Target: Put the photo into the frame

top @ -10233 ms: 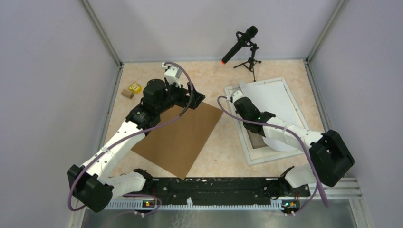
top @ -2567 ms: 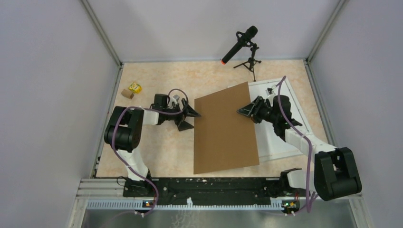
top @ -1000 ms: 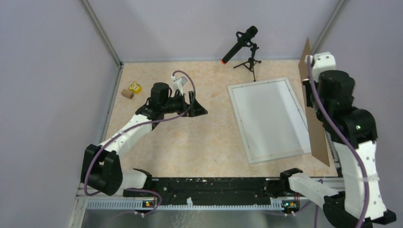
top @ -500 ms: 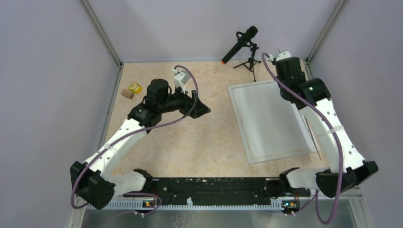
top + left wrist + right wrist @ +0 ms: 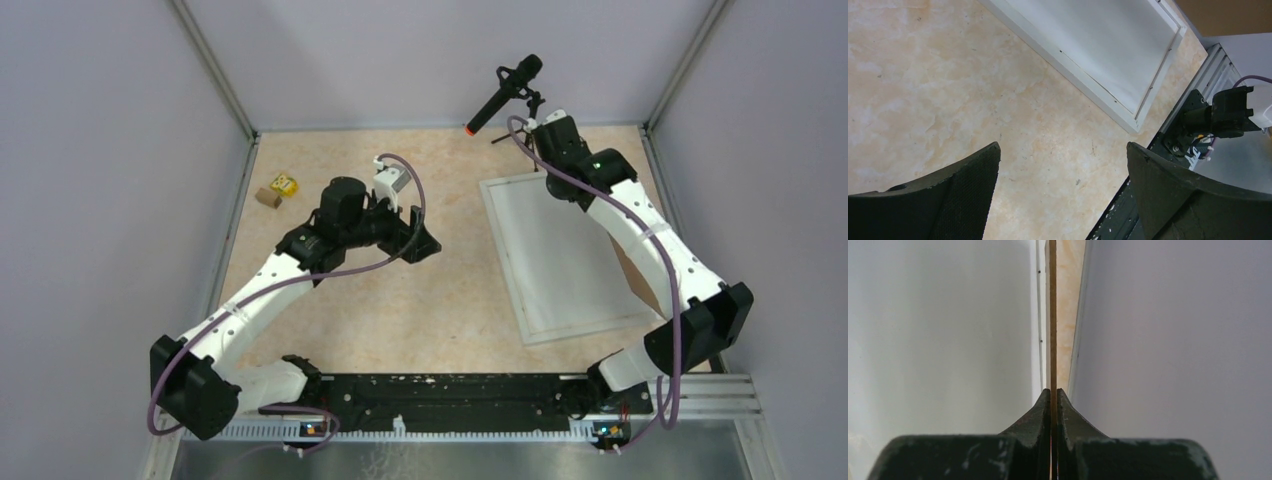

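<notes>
The frame (image 5: 519,282), thin white moulding around a plain white inside, lies flat at the right of the table; it also shows in the left wrist view (image 5: 1083,82). The photo is not in view. My right gripper (image 5: 1053,390) is shut on the edge of the brown backing board (image 5: 1052,300), seen edge-on between the frame and the right wall. From above, a brown strip of the board (image 5: 636,278) shows beside the frame's right side; the gripper itself is hidden under its arm. My left gripper (image 5: 424,246) is open and empty above bare table left of the frame (image 5: 1063,150).
A microphone on a small tripod (image 5: 507,88) stands at the back, close to the right arm's wrist. Two small blocks (image 5: 278,188) lie at the far left. Grey walls close the sides. A black rail (image 5: 450,390) runs along the near edge.
The right arm has swung left and folded over the frame's far end, and the board it holds now shows a brown face beside the frame. The left gripper has drifted slightly toward the near edge.
</notes>
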`<state>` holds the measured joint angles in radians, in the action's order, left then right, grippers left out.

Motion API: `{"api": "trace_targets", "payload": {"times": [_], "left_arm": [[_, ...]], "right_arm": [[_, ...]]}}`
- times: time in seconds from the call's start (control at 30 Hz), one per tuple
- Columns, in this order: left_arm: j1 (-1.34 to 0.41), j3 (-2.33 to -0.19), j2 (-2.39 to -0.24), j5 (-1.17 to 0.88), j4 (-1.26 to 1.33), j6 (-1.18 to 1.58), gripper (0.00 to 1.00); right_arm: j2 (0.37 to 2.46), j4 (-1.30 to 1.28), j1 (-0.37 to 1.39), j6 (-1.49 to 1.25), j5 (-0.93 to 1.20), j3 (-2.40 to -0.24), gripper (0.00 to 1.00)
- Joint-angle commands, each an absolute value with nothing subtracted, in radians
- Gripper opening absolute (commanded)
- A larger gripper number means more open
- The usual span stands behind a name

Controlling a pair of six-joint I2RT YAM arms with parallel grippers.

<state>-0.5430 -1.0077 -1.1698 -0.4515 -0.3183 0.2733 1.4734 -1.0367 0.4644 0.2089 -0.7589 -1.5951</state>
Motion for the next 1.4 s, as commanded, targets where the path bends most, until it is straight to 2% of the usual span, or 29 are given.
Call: {"api": "trace_targets", "payload": {"times": [0.0,0.97,1.37], "left_arm": [[-0.549,-1.012,-1.163,-0.439,-0.301,0.249,0.98],[-0.564,-1.031,-1.185,-0.425,-0.333,0.241,0.99],[-0.567,-1.029,-1.189,-0.426,-0.333,0.241,0.98]], "right_arm": [[1.487,-0.930,0.489,0.246,-0.852,-1.568,0.00],[1.630,-0.756,0.494,0.300,-0.904,-1.489,0.00],[1.625,-0.693,0.494,0.272,-0.922,-1.398,0.00]]}}
